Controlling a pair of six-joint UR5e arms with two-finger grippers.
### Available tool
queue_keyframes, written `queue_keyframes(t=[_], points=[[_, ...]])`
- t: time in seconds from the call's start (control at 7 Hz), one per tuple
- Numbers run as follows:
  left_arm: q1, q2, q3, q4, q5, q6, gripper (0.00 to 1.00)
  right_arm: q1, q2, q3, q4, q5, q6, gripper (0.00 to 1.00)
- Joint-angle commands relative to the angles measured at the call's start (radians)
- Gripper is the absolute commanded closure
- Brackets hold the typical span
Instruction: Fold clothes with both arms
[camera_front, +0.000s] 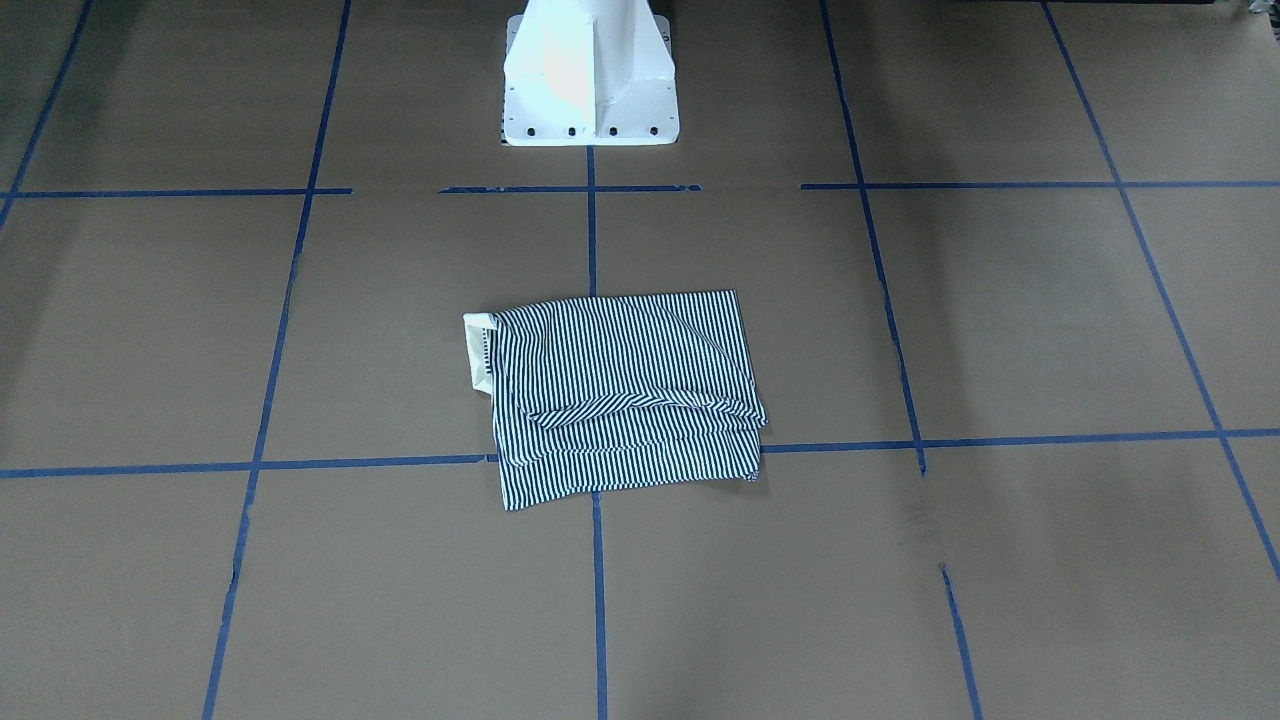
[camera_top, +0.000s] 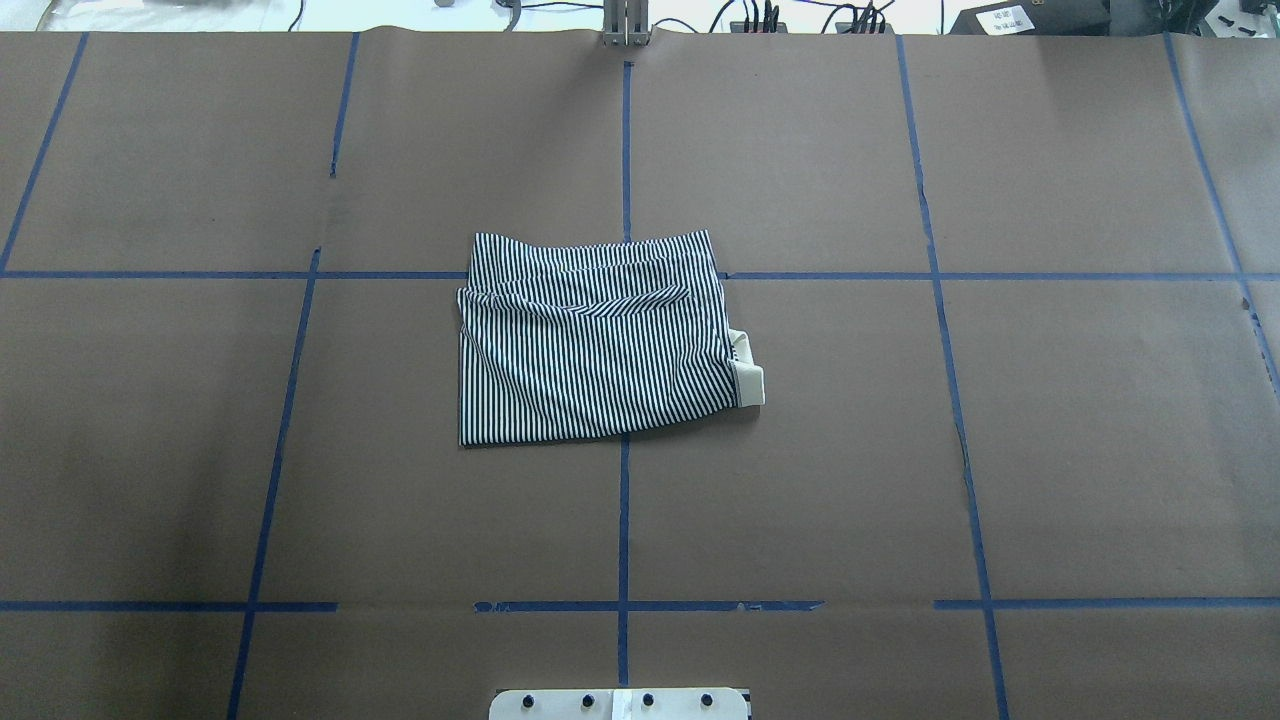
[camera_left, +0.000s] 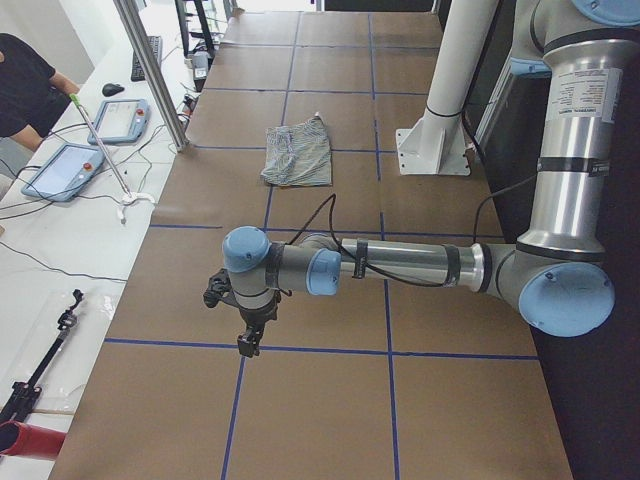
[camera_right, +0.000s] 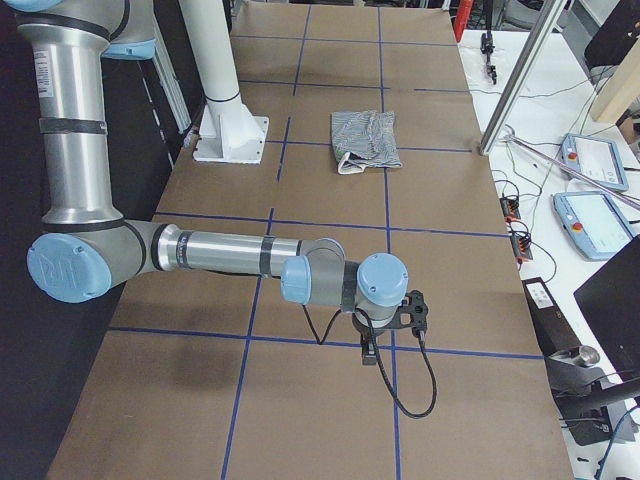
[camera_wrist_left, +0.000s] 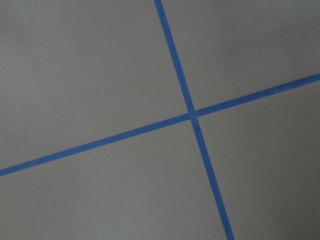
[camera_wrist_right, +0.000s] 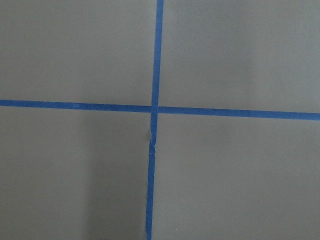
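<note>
The navy-and-white striped polo shirt (camera_top: 590, 350) lies folded into a compact rectangle at the middle of the brown paper-covered surface (camera_top: 1000, 450), straddling a crossing of the blue tape lines (camera_top: 624, 520). Its white collar (camera_top: 748, 375) pokes out at the edge on the robot's right. It sits in front of the white pedestal base (camera_front: 590, 70), well apart from both arms.

The grey metal left arm (camera_left: 400, 265) drops its upper link straight down to a blue-capped elbow. Its forearm runs level over the surface, and its wrist turns the black left claw (camera_left: 245, 335) downward above a tape line. The grey metal right arm (camera_right: 220, 250) mirrors this pose, with its forearm level and the black right claw (camera_right: 372, 345) hanging down over the surface.

Both claws hang far from the shirt. I cannot tell how far either is open. Each wrist camera shows only bare brown surface and crossed blue tape.
</note>
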Motion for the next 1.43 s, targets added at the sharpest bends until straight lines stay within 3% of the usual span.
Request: queue_keyframes(t=[0.0,0.29,0.57,1.29], points=[[0.0,-0.004,-0.001,0.004,-0.002,-0.003,0.0,-0.041,-0.001,0.0,0.079,-0.006,0.12,0.0],[0.0,-0.002,0.002,0.004,-0.004,-0.032,0.0,-0.049,-0.001,0.0,0.081,-0.014,0.156,0.0],[0.0,-0.002,0.002,0.001,-0.007,-0.182,0.0,-0.049,-0.001,0.0,0.081,-0.014,0.156,0.0],[0.0,-0.007,-0.001,0.0,-0.007,-0.184,0.0,-0.047,-0.002,0.003,0.081,-0.012,0.156,0.0]])
